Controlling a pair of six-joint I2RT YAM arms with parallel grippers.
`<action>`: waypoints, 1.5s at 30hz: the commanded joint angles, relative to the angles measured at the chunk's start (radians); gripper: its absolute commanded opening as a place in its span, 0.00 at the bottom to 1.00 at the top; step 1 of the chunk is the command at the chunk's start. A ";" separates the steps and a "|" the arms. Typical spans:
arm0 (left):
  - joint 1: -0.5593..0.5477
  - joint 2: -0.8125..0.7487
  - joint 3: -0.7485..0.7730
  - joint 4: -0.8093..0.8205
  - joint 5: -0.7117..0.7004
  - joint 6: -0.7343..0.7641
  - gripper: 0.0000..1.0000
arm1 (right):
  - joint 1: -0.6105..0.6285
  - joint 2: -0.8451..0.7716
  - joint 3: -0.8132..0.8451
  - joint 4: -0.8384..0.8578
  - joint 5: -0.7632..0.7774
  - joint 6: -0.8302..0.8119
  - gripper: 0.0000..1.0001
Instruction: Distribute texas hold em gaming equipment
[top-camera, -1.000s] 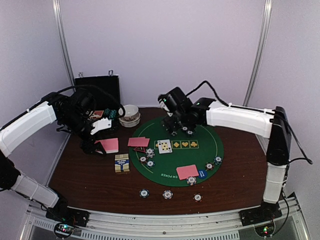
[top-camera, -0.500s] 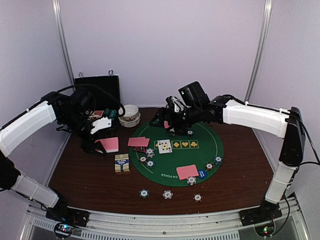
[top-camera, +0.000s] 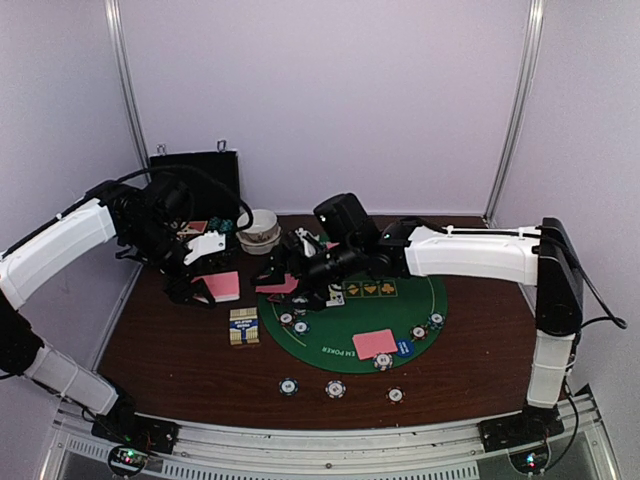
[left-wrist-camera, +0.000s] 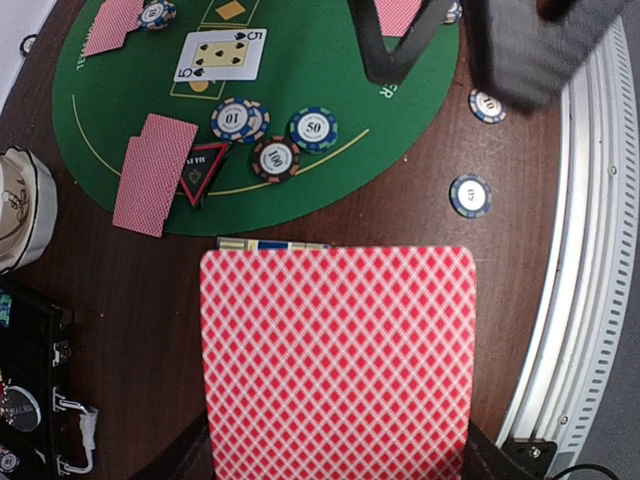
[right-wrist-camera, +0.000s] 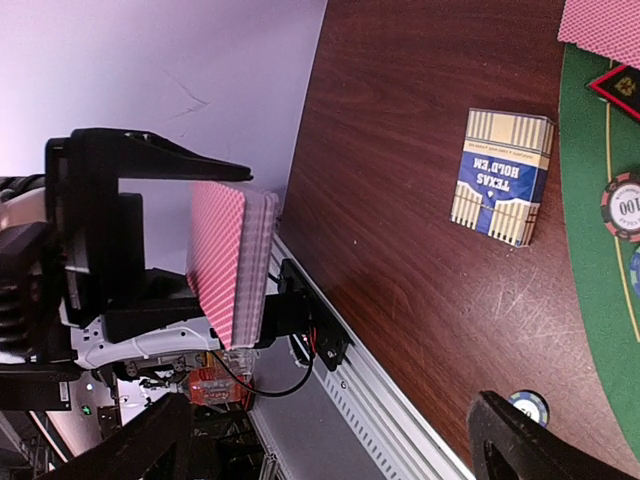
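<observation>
Your left gripper (top-camera: 198, 283) is closed on the deck of pink-backed cards (left-wrist-camera: 338, 350) and holds it above the brown table, just left of the green mat (top-camera: 400, 312). Your right gripper (top-camera: 297, 266) is wide open and empty, near the deck and facing it. If its fingers close too deep, several cards may come away together, or the deck may be pushed out of the left grip

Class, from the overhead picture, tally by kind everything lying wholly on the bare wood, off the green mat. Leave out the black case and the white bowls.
poker chips: 3
Texas Hold'em card box: 1
Total: 4
</observation>
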 joint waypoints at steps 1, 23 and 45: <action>0.006 0.015 0.047 0.032 0.027 -0.016 0.00 | 0.019 0.048 0.045 0.154 -0.030 0.082 1.00; 0.005 0.029 0.062 0.033 0.026 -0.017 0.00 | 0.050 0.185 0.139 0.355 -0.087 0.202 0.99; 0.005 0.028 0.062 0.032 0.033 -0.016 0.00 | 0.063 0.303 0.237 0.382 -0.128 0.265 0.96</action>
